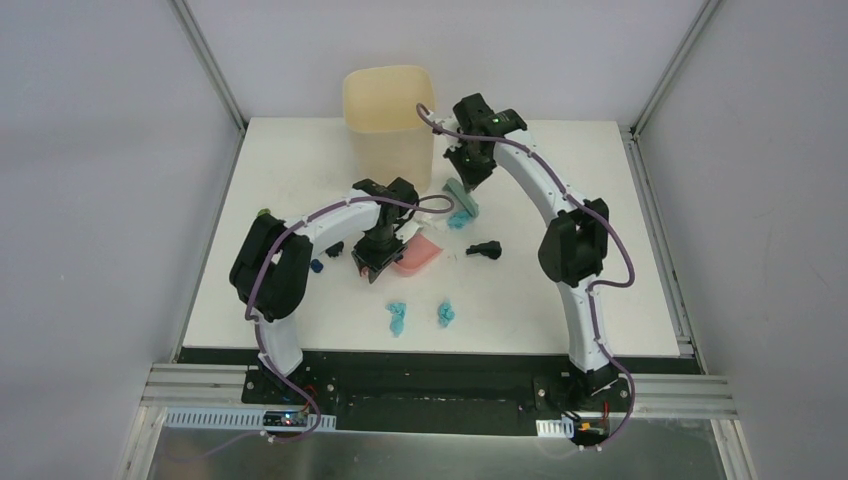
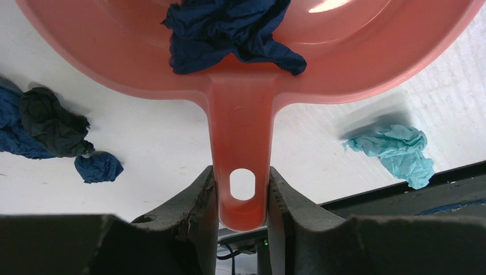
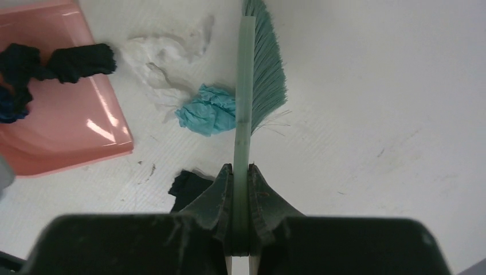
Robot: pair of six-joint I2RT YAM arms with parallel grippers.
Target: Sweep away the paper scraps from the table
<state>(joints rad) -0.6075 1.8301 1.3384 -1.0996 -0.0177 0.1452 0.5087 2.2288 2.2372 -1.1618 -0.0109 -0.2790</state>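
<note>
Currently left gripper clamps pink dustpan handle, navy scrap inside; right gripper pinches teal brush, brush touching light blue scrap on table.

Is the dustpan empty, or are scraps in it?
Not empty: a navy wad lies in the dustpan, which the left gripper holds by its handle.

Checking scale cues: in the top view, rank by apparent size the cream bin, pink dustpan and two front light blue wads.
cream bin
pink dustpan, partly hidden
light blue wads: alike, unranked
</note>
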